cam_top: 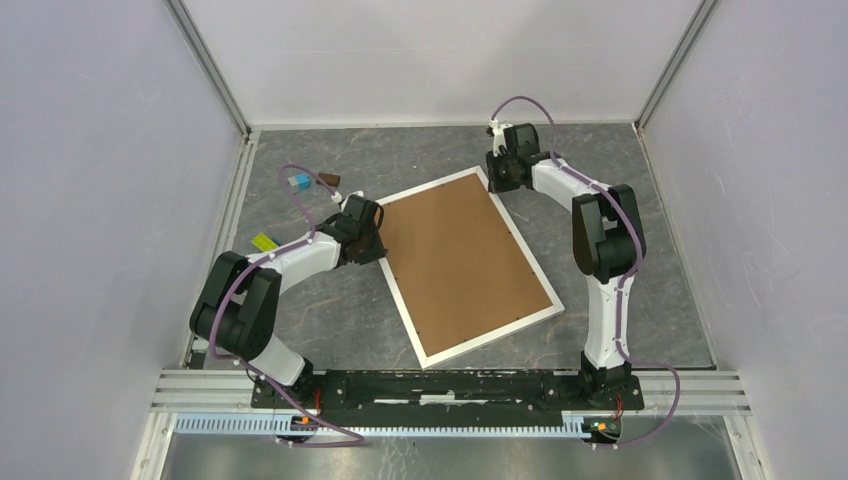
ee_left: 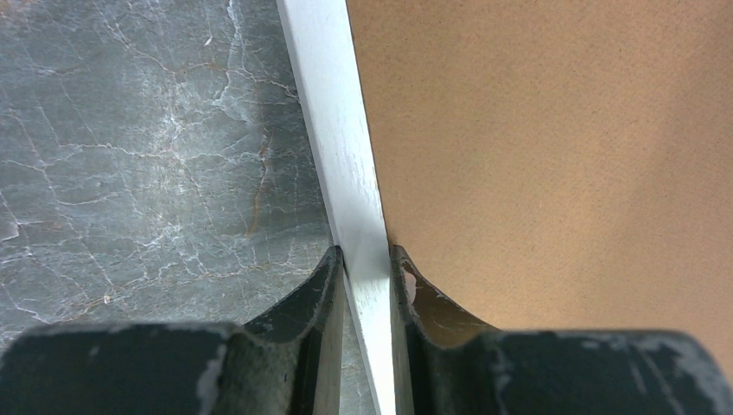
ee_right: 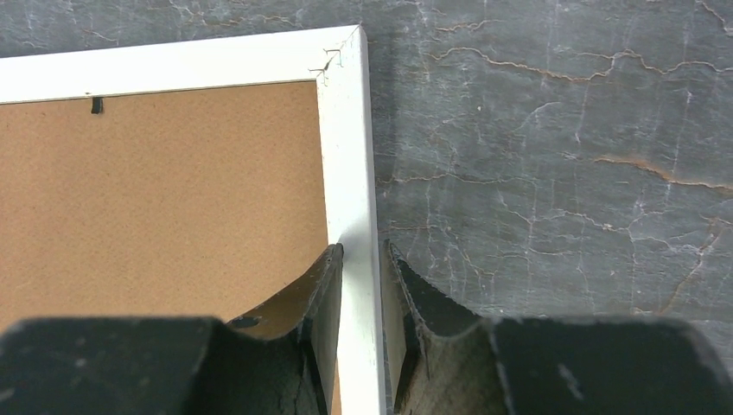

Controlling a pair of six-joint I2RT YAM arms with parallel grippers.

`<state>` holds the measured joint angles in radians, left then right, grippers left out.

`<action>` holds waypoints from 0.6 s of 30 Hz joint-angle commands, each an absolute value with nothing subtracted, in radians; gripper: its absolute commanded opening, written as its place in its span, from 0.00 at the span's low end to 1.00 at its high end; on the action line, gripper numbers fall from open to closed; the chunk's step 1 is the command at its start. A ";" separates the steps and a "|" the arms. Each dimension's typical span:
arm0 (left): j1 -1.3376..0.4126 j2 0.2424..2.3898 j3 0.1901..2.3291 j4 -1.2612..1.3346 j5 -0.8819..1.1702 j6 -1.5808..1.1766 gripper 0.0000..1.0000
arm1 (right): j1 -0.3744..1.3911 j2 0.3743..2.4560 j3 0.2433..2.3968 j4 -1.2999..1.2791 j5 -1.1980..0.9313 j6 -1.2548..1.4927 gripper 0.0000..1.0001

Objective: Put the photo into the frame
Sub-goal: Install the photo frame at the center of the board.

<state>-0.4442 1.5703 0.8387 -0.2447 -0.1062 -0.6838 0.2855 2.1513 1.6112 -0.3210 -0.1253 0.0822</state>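
No lettering, label, brand or number is legible on the frame (cam_top: 490, 334), backing board (cam_top: 462, 262) or table (cam_top: 330, 310).

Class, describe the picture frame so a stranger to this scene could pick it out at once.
On the grey marbled table a large rectangle lies skewed. That is the frame: a thin white border around a brown backing board, its left edge pinched by the left gripper and the right gripper part open at its right edge. The coloured items nearby are tiny.
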 commanded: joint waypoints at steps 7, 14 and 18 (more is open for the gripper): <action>-0.450 1.619 0.818 -0.250 -0.077 -0.638 0.02 | 0.347 2.171 1.584 -0.370 -0.102 0.065 0.30; -0.450 1.617 0.818 -0.249 -0.076 -0.638 0.02 | 0.375 2.183 1.574 -0.364 -0.095 0.060 0.29; -0.450 1.615 0.816 -0.248 -0.077 -0.638 0.02 | 0.393 2.177 1.552 -0.363 -0.082 0.060 0.29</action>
